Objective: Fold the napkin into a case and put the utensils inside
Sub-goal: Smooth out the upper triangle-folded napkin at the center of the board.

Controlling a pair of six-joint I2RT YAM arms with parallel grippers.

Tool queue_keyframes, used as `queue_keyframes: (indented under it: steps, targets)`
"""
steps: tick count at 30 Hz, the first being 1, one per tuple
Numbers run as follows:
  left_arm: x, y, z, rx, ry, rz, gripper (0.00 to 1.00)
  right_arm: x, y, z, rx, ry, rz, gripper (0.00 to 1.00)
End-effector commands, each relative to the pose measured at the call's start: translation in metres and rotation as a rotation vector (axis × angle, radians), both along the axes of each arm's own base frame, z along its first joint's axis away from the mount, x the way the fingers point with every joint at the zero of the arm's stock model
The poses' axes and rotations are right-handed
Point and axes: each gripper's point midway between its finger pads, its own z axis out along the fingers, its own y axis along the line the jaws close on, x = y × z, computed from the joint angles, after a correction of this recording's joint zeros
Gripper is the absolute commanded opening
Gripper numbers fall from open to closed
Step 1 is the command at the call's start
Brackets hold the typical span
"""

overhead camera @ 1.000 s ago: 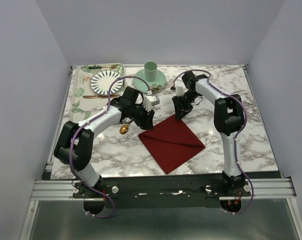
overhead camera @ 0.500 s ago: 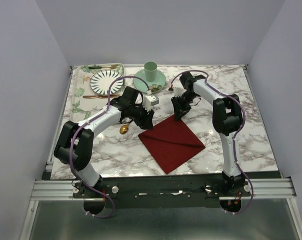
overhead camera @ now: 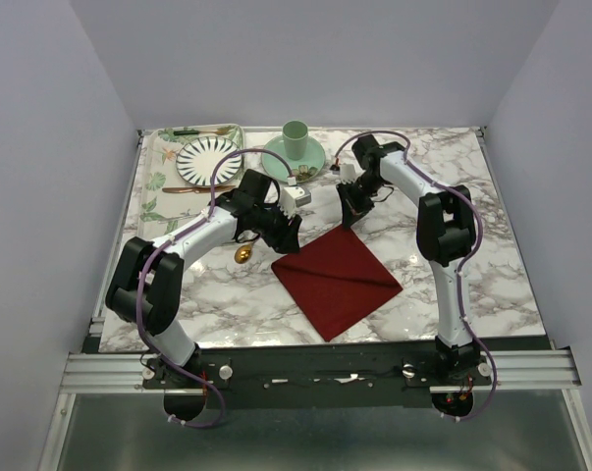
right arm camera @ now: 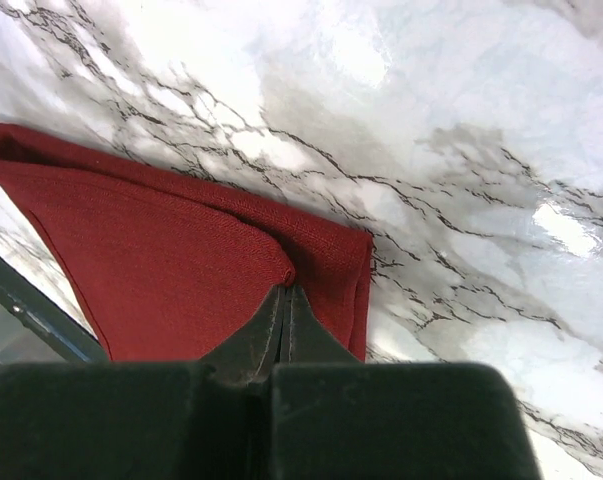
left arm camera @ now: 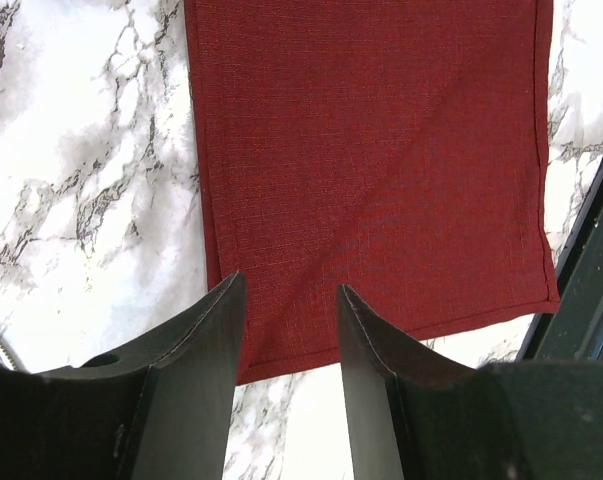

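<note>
The dark red napkin (overhead camera: 337,278) lies folded as a diamond on the marble table; it fills the left wrist view (left arm camera: 381,150). My right gripper (overhead camera: 350,218) is at its far corner, jaws pressed together on a small pinch of the upper cloth layer (right arm camera: 181,270), which bunches at the tips (right arm camera: 284,290). My left gripper (overhead camera: 288,235) hovers open over the napkin's left corner (left arm camera: 289,290), with nothing between its fingers (left arm camera: 206,340). A small gold spoon (overhead camera: 242,254) lies on the marble just left of the napkin, beside the left arm.
At the back left a leaf-print tray (overhead camera: 158,177) holds a striped plate (overhead camera: 208,159), a green-handled utensil (overhead camera: 192,130) and a brown-gold utensil (overhead camera: 183,189). A green cup (overhead camera: 295,138) stands on a green saucer (overhead camera: 315,160) behind the grippers.
The right gripper has closed from partly open onto the napkin's far corner and drawn slightly toward the back. The left arm and the napkin's lie look unchanged.
</note>
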Motion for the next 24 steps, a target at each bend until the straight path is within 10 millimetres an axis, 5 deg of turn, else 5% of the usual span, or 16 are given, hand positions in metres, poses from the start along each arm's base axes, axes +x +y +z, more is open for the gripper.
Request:
queue_keyframes:
  steps: [1, 12, 15, 19, 21, 22, 24]
  targets:
    - [0.004, -0.004, 0.008, -0.024, -0.003, -0.002, 0.52, 0.007, 0.003, -0.007, -0.009, -0.012, 0.009, 0.02]
    - [0.007, -0.005, 0.008, -0.028, 0.005, 0.012, 0.54, 0.012, -0.002, -0.01, -0.046, -0.03, 0.0, 0.07]
    - [0.009, -0.003, 0.011, -0.028, -0.007, 0.026, 0.59, 0.013, -0.002, 0.0, -0.045, -0.049, -0.001, 0.18]
    - [0.02, -0.003, 0.032, -0.044, -0.085, 0.056, 0.76, 0.019, -0.004, 0.033, -0.031, -0.134, 0.004, 0.52]
    - [0.028, 0.0, 0.055, -0.054, -0.167, 0.073, 0.85, 0.019, -0.005, 0.059, -0.013, -0.206, 0.024, 0.65]
    - [0.032, 0.001, 0.064, -0.057, -0.203, 0.085, 0.99, 0.02, -0.006, 0.068, -0.009, -0.235, 0.029, 0.75]
    - [0.043, 0.006, 0.089, -0.048, -0.295, 0.116, 0.99, 0.024, -0.011, 0.097, -0.01, -0.331, 0.044, 0.81]
